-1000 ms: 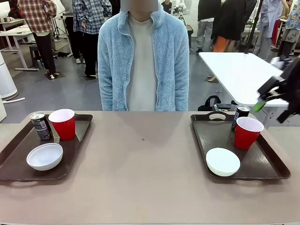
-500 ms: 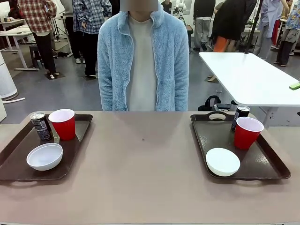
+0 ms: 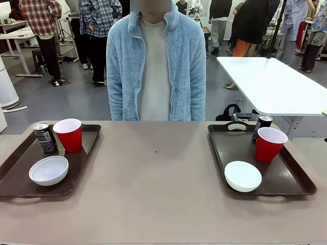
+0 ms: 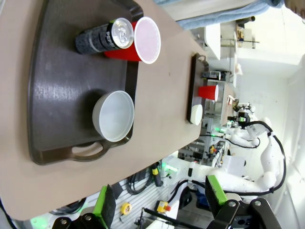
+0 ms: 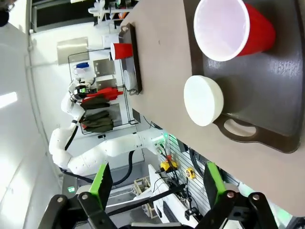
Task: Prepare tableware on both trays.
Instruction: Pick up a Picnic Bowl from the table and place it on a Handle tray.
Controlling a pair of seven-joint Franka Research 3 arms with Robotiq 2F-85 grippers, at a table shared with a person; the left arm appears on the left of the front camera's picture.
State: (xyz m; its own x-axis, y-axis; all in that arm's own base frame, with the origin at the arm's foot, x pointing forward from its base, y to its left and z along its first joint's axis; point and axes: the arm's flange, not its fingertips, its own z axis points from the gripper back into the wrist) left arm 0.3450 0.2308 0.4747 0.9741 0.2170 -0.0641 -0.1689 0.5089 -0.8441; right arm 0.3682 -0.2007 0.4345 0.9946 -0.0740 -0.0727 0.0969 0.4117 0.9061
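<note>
Left tray, right tray: each holds can, red cup, bowl. Left gripper, right gripper: jaws spread, empty. Cups probably light, crushable; grip mid-wall gently.

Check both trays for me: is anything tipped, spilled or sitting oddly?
Nothing stands out. The left tray holds an upright can, red cup and white bowl; the right tray holds its own can, cup and bowl, all upright with no spill.
</note>
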